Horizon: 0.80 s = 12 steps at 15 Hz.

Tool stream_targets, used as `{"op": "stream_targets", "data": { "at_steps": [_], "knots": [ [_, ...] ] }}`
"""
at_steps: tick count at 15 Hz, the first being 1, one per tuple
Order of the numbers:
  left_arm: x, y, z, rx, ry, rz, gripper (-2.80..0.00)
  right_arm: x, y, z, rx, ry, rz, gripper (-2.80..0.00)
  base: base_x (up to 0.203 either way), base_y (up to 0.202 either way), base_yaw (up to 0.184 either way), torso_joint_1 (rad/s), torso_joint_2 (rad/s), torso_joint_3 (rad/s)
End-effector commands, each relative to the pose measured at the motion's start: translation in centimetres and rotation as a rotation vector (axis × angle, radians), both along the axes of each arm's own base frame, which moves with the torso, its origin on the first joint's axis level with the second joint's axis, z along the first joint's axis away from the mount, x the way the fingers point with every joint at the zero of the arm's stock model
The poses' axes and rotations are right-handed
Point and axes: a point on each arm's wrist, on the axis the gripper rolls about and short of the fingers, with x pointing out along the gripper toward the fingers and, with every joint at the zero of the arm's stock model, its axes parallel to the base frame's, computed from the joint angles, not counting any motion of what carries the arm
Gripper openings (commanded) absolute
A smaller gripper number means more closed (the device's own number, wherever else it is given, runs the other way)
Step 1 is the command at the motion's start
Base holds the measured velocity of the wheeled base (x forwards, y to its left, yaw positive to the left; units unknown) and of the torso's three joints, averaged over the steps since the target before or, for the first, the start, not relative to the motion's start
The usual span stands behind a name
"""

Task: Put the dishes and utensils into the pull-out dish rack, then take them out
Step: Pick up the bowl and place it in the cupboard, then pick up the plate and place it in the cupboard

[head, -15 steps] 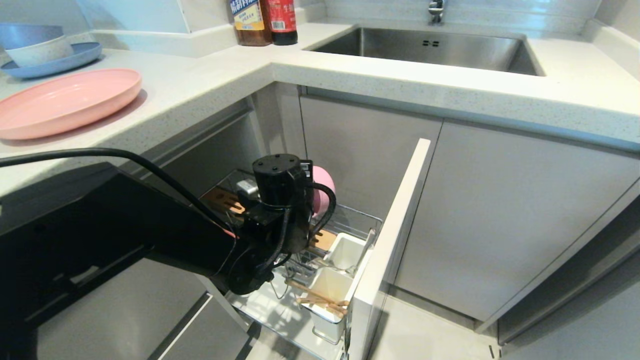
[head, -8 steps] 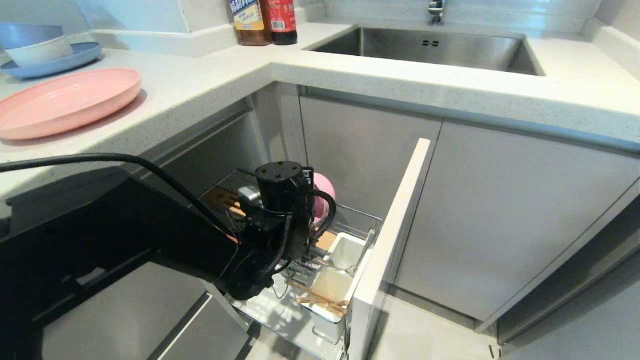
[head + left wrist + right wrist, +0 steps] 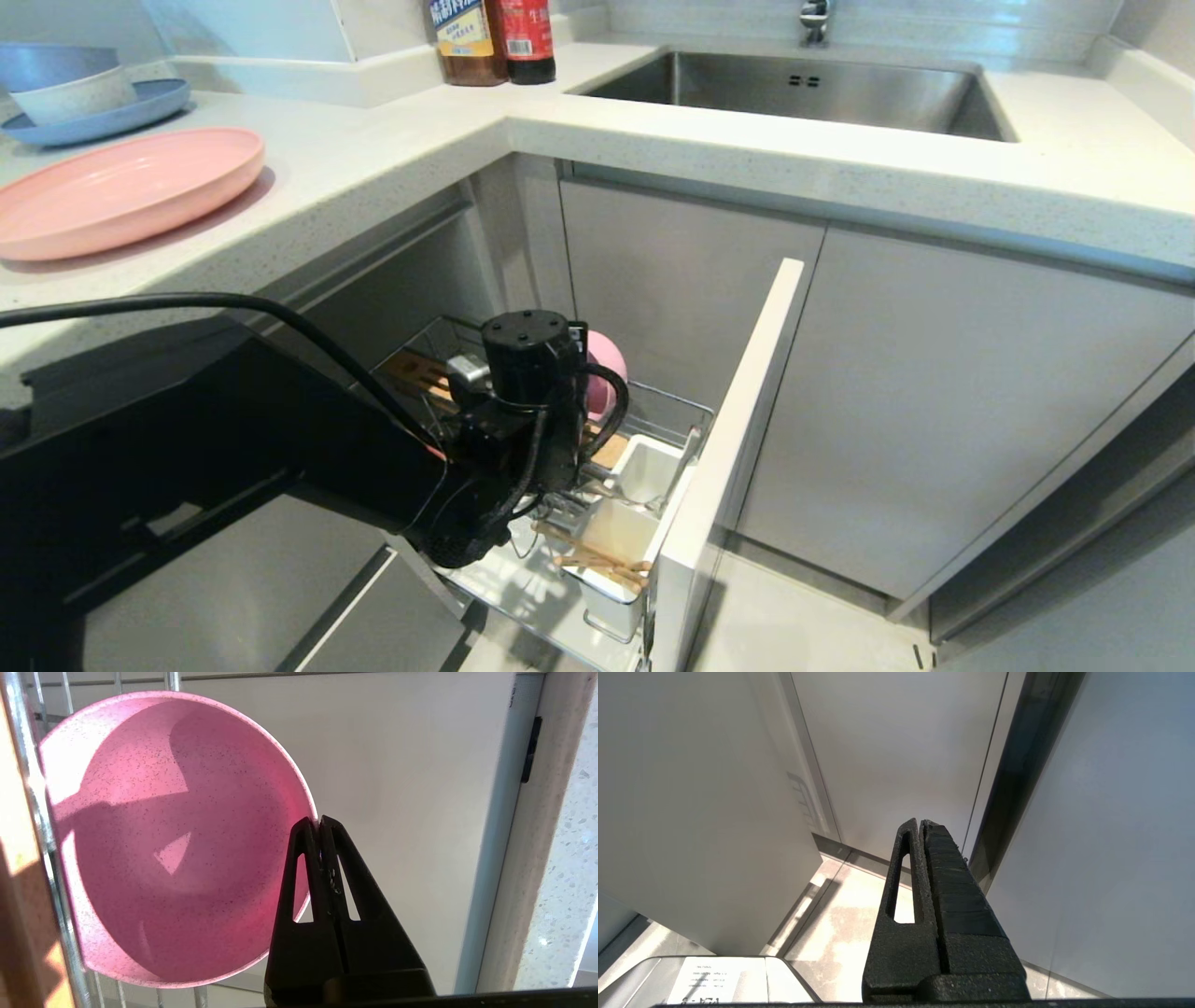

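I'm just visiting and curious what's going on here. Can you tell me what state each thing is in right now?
Pull-out dish rack: pulled open.
Pink bowl: on edge in the rack, rim pinched.
Left gripper: shut on the bowl's rim.
Right gripper: shut, empty, parked.
Pink plate: flat on the counter.
Chopsticks: lying across a utensil cup.

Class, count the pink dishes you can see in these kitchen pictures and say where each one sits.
2. The pink plate lies on the countertop. The pink bowl stands on edge in the pull-out dish rack, its rim pinched in the left gripper. Others may be hidden behind the arm.
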Motion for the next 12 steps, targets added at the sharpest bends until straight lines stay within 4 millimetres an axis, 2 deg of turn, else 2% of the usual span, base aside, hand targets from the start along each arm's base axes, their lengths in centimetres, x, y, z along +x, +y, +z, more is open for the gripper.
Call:
{"op": "stream_targets", "data": {
  "at_steps": [1,3,4,10,12],
  "knots": [
    [-0.1,0.0,-0.1,-0.007,0.001,0.003,-2.80,0.0,0.0,0.0,0.000,0.002,0.000,-2.80,0.000,0.000,0.000,0.000,0.00,0.000],
    [-0.3,0.0,-0.1,-0.006,0.004,0.000,-2.80,0.0,0.0,0.0,0.000,0.002,0.001,-2.80,0.000,0.000,0.000,0.000,0.00,0.000],
    [-0.3,0.0,-0.2,-0.004,0.006,-0.003,0.00,0.0,0.0,0.0,0.000,0.002,0.000,-2.80,0.000,0.000,0.000,0.000,0.00,0.000],
    [-1.5,0.0,0.3,-0.002,0.006,-0.022,0.00,0.0,0.0,0.0,0.000,0.002,0.000,-2.80,0.000,0.000,0.000,0.000,0.00,0.000],
    [-2.1,-0.2,1.3,-0.016,-0.013,-0.035,0.00,0.0,0.0,0.0,0.000,0.002,0.000,-2.80,0.000,0.000,0.000,0.000,0.00,0.000]
  ]
}}
